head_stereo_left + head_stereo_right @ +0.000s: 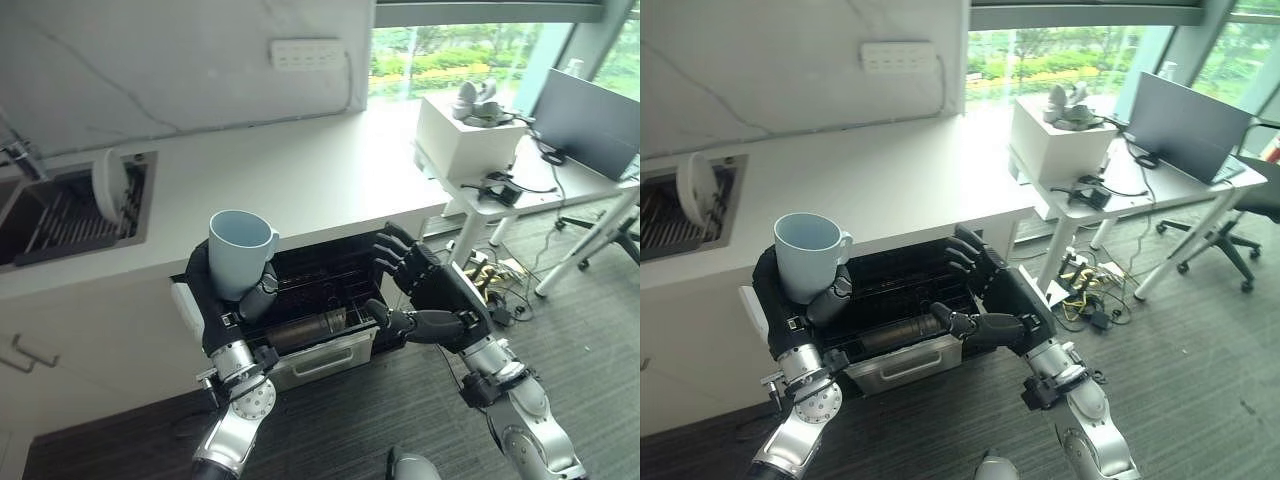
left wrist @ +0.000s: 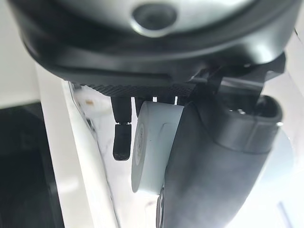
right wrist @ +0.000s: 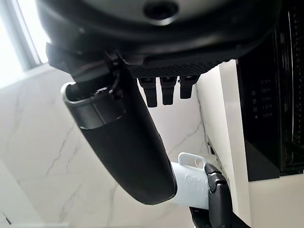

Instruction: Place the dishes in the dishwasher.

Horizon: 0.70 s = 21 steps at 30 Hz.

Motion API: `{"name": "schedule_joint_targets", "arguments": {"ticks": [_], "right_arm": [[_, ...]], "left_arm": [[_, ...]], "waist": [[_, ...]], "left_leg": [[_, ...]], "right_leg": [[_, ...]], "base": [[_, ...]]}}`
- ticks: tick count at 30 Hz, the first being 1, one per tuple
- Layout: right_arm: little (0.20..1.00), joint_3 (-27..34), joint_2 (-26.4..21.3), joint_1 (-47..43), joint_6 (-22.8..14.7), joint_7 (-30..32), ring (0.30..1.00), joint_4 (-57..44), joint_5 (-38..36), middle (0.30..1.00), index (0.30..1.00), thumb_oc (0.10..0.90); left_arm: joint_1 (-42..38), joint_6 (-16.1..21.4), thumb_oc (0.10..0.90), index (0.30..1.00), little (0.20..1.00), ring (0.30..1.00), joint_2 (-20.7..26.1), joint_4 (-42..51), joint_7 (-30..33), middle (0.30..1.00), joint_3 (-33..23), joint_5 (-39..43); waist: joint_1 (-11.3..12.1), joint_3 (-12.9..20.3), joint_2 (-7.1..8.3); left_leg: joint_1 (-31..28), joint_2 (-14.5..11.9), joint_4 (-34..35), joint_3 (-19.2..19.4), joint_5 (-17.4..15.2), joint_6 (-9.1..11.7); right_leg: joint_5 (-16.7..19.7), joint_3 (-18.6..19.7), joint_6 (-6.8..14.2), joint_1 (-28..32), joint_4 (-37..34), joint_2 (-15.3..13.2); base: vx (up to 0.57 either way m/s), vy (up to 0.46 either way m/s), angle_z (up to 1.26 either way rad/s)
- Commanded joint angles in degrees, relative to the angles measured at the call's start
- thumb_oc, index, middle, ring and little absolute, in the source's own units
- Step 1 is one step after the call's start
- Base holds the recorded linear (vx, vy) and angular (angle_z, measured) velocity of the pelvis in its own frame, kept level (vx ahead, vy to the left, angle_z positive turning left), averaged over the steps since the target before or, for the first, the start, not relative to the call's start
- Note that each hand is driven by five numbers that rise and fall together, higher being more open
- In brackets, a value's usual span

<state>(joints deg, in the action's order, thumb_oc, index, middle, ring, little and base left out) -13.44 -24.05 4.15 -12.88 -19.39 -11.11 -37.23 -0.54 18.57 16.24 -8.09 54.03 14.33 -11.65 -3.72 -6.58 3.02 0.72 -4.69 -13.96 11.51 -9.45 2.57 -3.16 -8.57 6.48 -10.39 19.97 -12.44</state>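
Observation:
A light blue mug (image 1: 240, 250) stands upright in my left hand (image 1: 203, 292), whose fingers and thumb curl round its lower half; the handle points right. The left wrist view shows the mug (image 2: 152, 142) pressed against the thumb (image 2: 213, 166). The mug hangs over the left front part of the open dishwasher drawer (image 1: 320, 285), a dark rack pulled out from under the counter. My right hand (image 1: 440, 295) hovers at the drawer's right end, open, fingers spread and empty. The right wrist view catches the mug (image 3: 190, 183) past the thumb (image 3: 123, 142).
A white plate (image 1: 108, 185) leans upright in the sink rack (image 1: 60, 220) at the far left. The white counter (image 1: 300, 170) runs behind the drawer. To the right stand a white table (image 1: 520, 180) with a box and laptop, an office chair (image 1: 610, 225), and cables on the floor.

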Motion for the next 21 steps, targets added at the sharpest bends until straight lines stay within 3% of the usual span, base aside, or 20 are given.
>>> {"name": "schedule_joint_targets", "arguments": {"ticks": [1,11,21], "right_arm": [[0.9,0.73,-0.04,-5.95,-5.05,1.28,0.9,-8.76,-1.52,0.9,0.9,0.8],[0.9,1.38,-2.6,-11.16,-3.54,6.05,0.9,-6.93,-0.91,0.9,0.9,0.8],[0.9,1.99,-3.26,-13.06,-1.72,6.91,0.9,-5.23,-0.15,0.9,0.9,0.8]], "left_arm": [[-3.73,6.32,0.4,0.3,0.3,0.3,6.08,8.12,-2.42,0.3,1.37,-5.72],[-1.83,10.22,0.4,0.3,0.3,0.3,6.52,8.63,-8.14,0.3,5.04,-6.27],[-1.72,11.38,0.4,0.3,0.3,0.3,7.19,8.65,-10.72,0.3,5.54,-5.12]], "waist": [[0.81,1.51,1.77],[4.77,2.28,1.82],[5.87,2.85,1.41]], "left_leg": [[0.05,0.95,-3.23,0.01,-7.36,-2.5],[2.7,0.87,-3.23,-4.15,-6.67,-1.69],[3.65,0.78,-3.23,-5.33,-6.2,-1.4]], "right_leg": [[-3.73,1.51,5.09,4.63,-2.78,0.14],[-5.7,-2.37,4.04,6.12,-2.78,0.31],[-6.56,-3.17,3.58,6.54,-2.78,0.43]], "base": [[0.04,-0.054,0.54],[0.04,-0.027,0.37],[0.02,-0.005,0.14]]}}
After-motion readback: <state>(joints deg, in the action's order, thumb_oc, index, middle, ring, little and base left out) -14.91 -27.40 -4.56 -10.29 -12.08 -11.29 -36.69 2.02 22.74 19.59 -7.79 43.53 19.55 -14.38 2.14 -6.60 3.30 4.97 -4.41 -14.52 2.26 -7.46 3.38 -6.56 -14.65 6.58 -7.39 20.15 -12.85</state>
